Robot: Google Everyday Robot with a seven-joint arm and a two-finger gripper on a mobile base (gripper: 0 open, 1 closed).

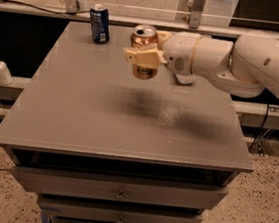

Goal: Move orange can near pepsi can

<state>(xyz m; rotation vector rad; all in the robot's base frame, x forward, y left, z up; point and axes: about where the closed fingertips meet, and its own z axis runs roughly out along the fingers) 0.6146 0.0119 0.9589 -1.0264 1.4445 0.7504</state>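
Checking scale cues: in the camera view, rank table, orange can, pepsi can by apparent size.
Table
orange can
pepsi can
The orange can, held above the table in the gripper, is nearer the camera, so the cans may match.

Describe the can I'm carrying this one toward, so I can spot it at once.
Start at the grey table and go to its far left corner: the blue can stands there upright. It is dark blue with a silver top, unlike the orange can held above the table in the tool, or the white pump bottle off the left edge.
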